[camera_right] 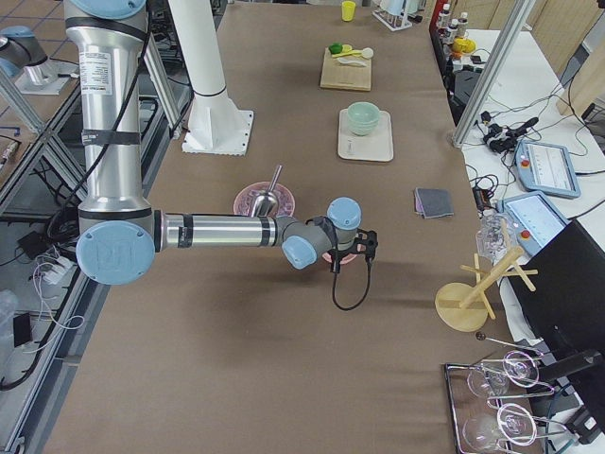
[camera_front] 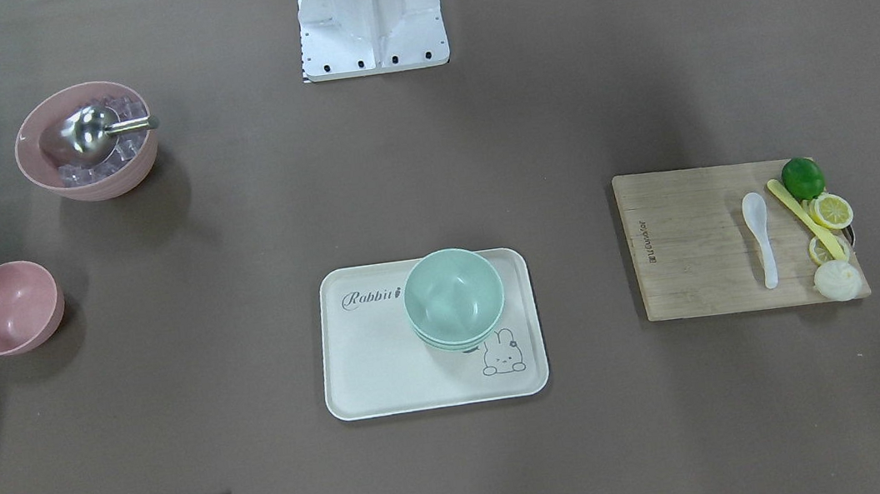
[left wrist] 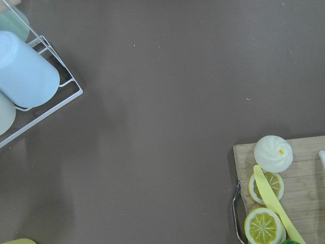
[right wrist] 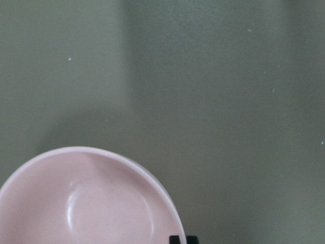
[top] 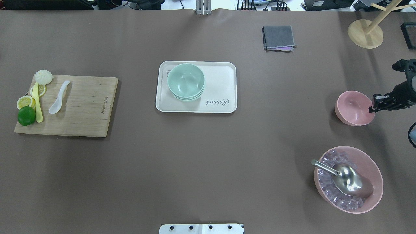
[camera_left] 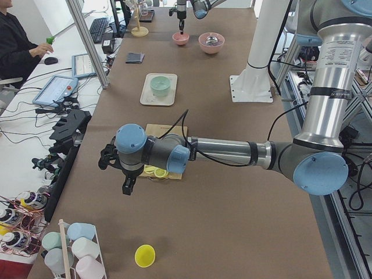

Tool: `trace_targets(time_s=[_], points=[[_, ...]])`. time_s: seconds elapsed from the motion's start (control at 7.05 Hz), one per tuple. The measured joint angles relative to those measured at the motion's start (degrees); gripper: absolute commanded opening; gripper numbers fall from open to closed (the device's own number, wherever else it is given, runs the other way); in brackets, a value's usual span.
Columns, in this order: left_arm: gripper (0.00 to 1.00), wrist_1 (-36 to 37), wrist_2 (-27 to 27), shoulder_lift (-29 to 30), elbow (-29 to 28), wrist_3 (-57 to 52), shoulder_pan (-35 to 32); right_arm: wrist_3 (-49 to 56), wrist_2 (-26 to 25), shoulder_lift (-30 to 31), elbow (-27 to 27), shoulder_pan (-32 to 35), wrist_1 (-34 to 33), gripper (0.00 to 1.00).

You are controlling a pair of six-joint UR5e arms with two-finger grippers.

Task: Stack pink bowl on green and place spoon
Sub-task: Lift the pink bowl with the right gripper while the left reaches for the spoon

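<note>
A small pink bowl (top: 352, 109) sits on the table at the far right of the overhead view. My right gripper (top: 372, 110) is at its right rim, and its fingertips (right wrist: 184, 240) stand close together there, shut on the rim. Stacked green bowls (top: 186, 81) rest on a white tray (top: 221, 81) at the table's middle. A white spoon (top: 58, 97) lies on the wooden cutting board (top: 87, 107) at the left. My left gripper (camera_left: 127, 187) hangs beyond the board's end and shows only in the exterior left view, so I cannot tell its state.
A large pink bowl (top: 349, 178) with ice cubes and a metal scoop stands near my right side. A lime, lemon slices, a yellow knife and a bun lie on the board's left edge. A grey cloth (top: 279, 38) and a wooden stand (top: 365, 32) are at the far side.
</note>
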State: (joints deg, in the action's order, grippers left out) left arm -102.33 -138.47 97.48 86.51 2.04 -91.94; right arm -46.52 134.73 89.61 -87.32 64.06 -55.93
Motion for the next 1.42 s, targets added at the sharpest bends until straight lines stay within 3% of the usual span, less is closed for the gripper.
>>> trace_targets(time_s=[0.28, 0.57, 0.99, 1.42], points=[[0.98, 0.67, -3.39, 3.05, 0.09, 3.85, 0.80, -4.43, 4.84, -3.48, -0.69, 3.62, -0.06, 0.00], [0.98, 0.56, -5.01, 7.42, 0.70, 13.76, 6.78, -11.16, 9.00, -8.38, -1.06, 6.47, -0.07, 0.00], [0.97, -0.42, 0.77, 10.45, 1.27, 23.18, 17.63, -18.06, 9.07, -13.89, -1.75, 6.78, -0.46, 0.00], [0.97, -7.01, 4.68, 10.54, -3.36, 26.74, 22.55, -26.97, 6.70, -19.95, -1.72, 3.80, -0.56, 0.00]])
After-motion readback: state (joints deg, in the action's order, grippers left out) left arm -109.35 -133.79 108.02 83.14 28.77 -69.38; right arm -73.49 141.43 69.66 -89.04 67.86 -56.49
